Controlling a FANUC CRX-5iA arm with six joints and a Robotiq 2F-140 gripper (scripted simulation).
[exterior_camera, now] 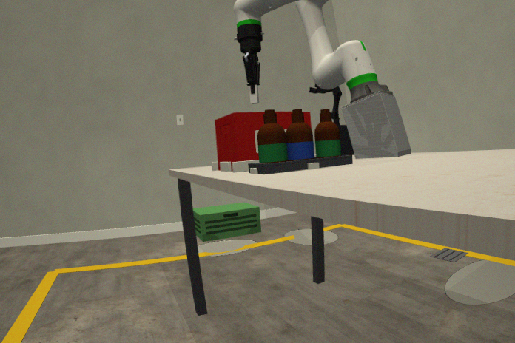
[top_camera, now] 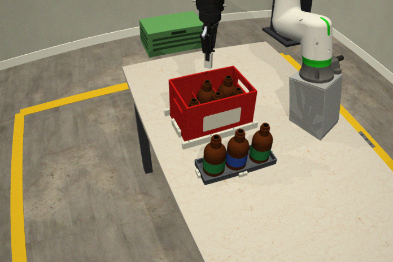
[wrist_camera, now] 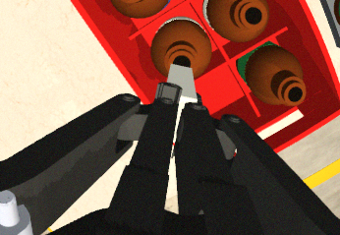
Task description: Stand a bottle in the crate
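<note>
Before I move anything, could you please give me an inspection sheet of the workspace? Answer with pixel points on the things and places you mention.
surface: pale tabletop point(top_camera: 285, 205) point(exterior_camera: 416, 181) point(wrist_camera: 39, 53), faintly veined
job's things: red crate point(top_camera: 195, 125) point(exterior_camera: 237, 140) point(wrist_camera: 98, 19) holding five bottles point(top_camera: 205, 95) point(wrist_camera: 182, 40), one cell free; tray point(top_camera: 222, 179) point(exterior_camera: 299, 167) point(wrist_camera: 326, 9) with three upright bottles point(top_camera: 236, 148) point(exterior_camera: 299, 137) point(wrist_camera: 338, 8)
clutter: nothing seen
gripper point(top_camera: 208, 62) point(exterior_camera: 254, 96) point(wrist_camera: 177, 83): shut, holding nothing, above the crate's far side in the top view
cables: nothing seen
surroundings: green box point(top_camera: 171, 24) point(exterior_camera: 226, 225) on the floor, yellow floor line point(top_camera: 18, 173) point(exterior_camera: 124, 265) point(wrist_camera: 324, 175)

In the top view, spot a green slatted chest point(top_camera: 173, 34) point(exterior_camera: 228, 225) beyond the counter's point(top_camera: 301, 214) point(exterior_camera: 353, 177) point(wrist_camera: 44, 53) far left corner; see yellow floor tape point(top_camera: 17, 189) point(exterior_camera: 116, 265) point(wrist_camera: 324, 173) outside the left edge.
</note>
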